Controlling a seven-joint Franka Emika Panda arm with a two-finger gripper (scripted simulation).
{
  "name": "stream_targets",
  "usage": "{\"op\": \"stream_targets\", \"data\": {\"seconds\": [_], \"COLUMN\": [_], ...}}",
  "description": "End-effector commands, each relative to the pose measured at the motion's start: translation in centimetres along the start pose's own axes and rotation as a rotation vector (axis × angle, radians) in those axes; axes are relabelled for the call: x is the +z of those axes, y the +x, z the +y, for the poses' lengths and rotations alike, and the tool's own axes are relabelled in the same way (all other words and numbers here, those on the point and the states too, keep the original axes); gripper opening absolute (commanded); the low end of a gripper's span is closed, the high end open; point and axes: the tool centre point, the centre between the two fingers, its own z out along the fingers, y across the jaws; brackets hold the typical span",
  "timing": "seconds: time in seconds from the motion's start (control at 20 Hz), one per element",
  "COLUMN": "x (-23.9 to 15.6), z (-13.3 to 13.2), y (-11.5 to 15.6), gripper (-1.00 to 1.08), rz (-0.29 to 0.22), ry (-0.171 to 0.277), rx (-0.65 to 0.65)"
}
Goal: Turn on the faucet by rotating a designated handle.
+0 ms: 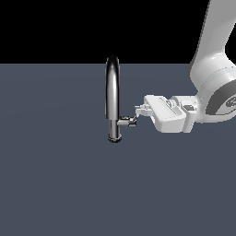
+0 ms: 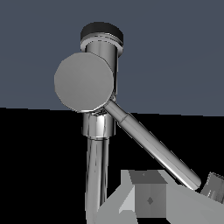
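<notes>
Bare grey counter [image 1: 60, 184] fills the whole near stretch, flat and dark, running back to a straight far edge with black beyond it. Nothing in the frames shows a near edge or any corner, so the far edge is the only one to place things by.

Moving across from the exterior view's left, the faucet [image 1: 113, 99] comes first. It stands upright on the counter, about midway across and closer to the far edge than to the front of the frame. Its chrome spout arches high enough that the top of the curve pokes above the far edge line. Low on its cylindrical base a stubby stem juts toward the exterior view's right, and the handle [image 1: 132, 120] rises from the end of that stem, slanting up and away from the spout. In the wrist view the stem's round end cap faces the camera and the handle [image 2: 153, 146] runs off it as a long thin rod.

Next comes the gripper [image 1: 140, 110], lying level and pointing at the faucet. Its fingertips sit right at the handle's upper end. In the wrist view one finger [image 2: 213, 186] shows just beside the rod's tip. I cannot tell whether the jaws are parted or clamped on the handle.

Farthest toward the exterior view's right, the white arm [image 1: 214, 60] climbs out of frame.
</notes>
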Motion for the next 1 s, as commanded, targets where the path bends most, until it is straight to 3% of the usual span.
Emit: {"op": "stream_targets", "data": {"seconds": [0.0, 0.15, 0.25, 0.95], "x": [0.5, 0.6, -0.1, 0.7], "z": [1.9, 3.2, 1.9, 4.1], "y": [1.4, 2.1, 1.2, 8.6], "gripper": [-1.00, -1.00, -1.00, -1.00], "rz": [-0.012, -0.014, -0.001, -0.014], "ry": [-0.011, -0.014, -0.001, -0.014], "rx": [0.023, 0.024, 0.000, 0.024]}}
